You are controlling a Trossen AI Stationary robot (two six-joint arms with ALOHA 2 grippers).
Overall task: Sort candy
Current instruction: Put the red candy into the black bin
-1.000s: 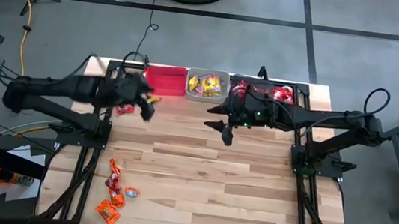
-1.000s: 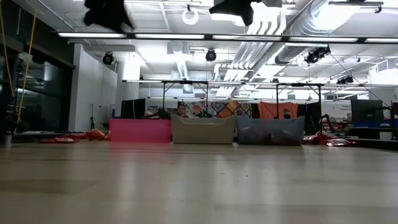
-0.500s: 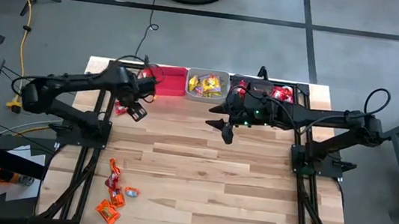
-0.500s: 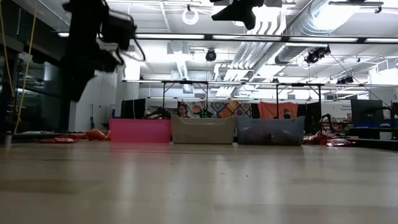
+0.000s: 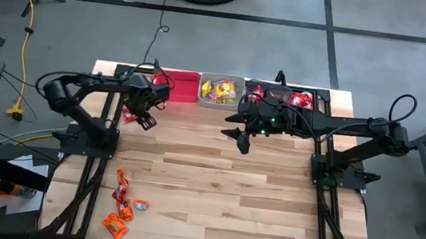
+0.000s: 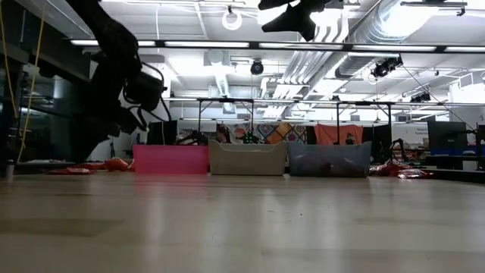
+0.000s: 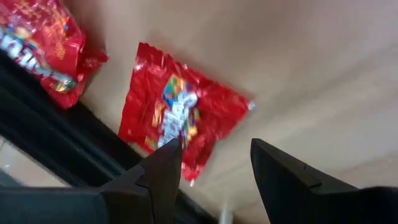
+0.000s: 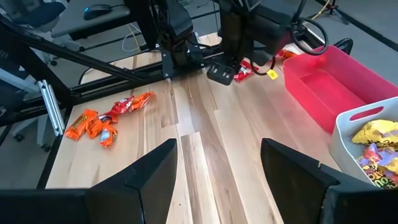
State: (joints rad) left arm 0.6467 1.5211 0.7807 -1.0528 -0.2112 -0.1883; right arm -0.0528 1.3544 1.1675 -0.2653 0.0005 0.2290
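A red candy packet [image 7: 183, 118] lies flat on the table at the far left, near the red bin [image 5: 176, 86]. My left gripper [image 7: 214, 165] hangs open just above it, pointing steeply down, with one fingertip over the packet's edge and touching nothing. A second red packet [image 7: 37, 43] lies close by. In the high view my left gripper [image 5: 145, 118] sits beside the red candy [image 5: 128, 115]. My right gripper [image 5: 239, 140] waits open in the air in front of the clear grey bin [image 5: 222, 89], which holds yellow candy.
A dark bin [image 5: 284, 95] with red candy stands at the far right, partly under my right arm. Several orange and red candies [image 5: 121, 206] lie near the table's front left corner. The arm frames [image 5: 91, 134] stand at both sides. Bare wood fills the middle.
My left gripper has come down from high above the table toward the red candy at the far left. It has tipped from nearly level to pointing steeply down and has stayed open. My right arm has kept still.
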